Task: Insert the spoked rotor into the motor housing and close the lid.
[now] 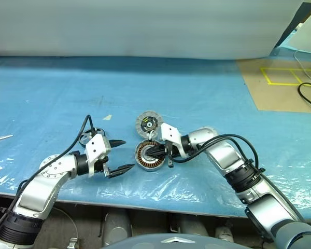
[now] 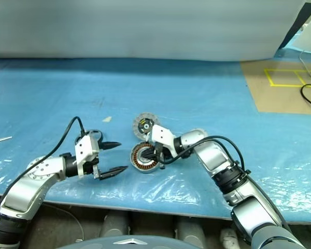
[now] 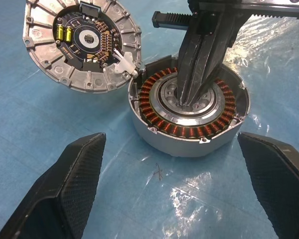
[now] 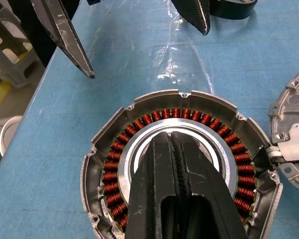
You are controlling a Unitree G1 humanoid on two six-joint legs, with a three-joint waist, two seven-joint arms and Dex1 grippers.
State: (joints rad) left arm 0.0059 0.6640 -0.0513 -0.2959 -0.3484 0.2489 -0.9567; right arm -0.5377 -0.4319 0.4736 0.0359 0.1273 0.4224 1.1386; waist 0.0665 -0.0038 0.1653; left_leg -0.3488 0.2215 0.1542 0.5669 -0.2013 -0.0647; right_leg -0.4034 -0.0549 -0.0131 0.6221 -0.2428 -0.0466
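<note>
Right gripper (image 3: pixel 192 97) has its two black fingers pressed together with nothing between them, their tips set down into the silvery central hub of the motor housing (image 3: pixel 189 119). The housing sits on the blue table cover (image 1: pixel 197 88), its ring of copper-brown windings fully exposed and its cup holding no wheel. The lid (image 3: pixel 79 42) lies swung open just beside the housing, joined to its edge by a small white hinge piece, its inner face with a dark circuit centre and pale radial segments turned upward. Left gripper (image 1: pixel 119 154) hangs near the housing on its other side, fingers spread wide and empty, not touching it. The spoked rotor cannot be identified with certainty; a dark ring-shaped object (image 4: pixel 234 7) lies beyond the left gripper, partly cut off in the right wrist view, and may be it. Assessment: the task appears to be at an early stage. Insertion is not yet done, and the lid is still open. Remaining work, as judged: fetch the rotor, seat it over the hub, then fold the lid down.
</note>
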